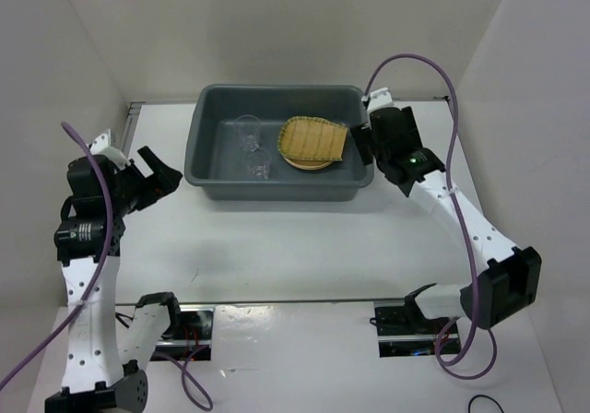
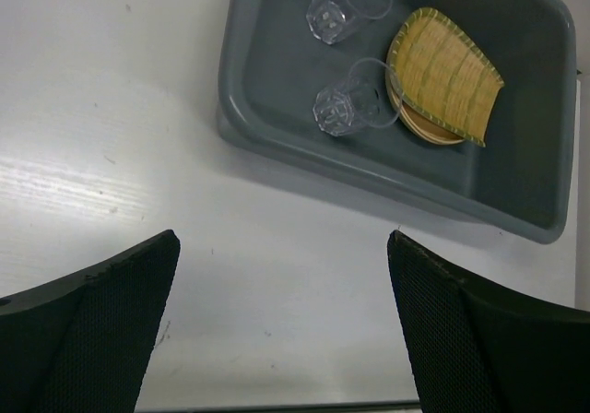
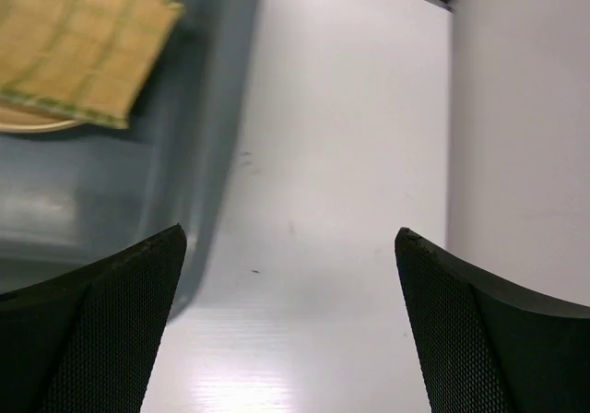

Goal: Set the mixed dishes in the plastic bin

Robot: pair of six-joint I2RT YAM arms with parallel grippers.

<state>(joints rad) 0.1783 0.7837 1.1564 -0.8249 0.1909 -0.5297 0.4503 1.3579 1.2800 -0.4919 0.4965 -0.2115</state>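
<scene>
White table, grey plastic bin toward the back. In bin: bamboo tray atop tan plate, clear cups at bin's left side. Left gripper left of bin and right gripper just right of bin, both jaws spread wide, holding nothing.

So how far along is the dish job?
Looks nearly finished. Done: both clear cups, the bamboo tray and a tan plate under it lie in the grey bin. In hand: nothing; left gripper and right gripper are open, empty. Left: no dishes visible outside.
</scene>
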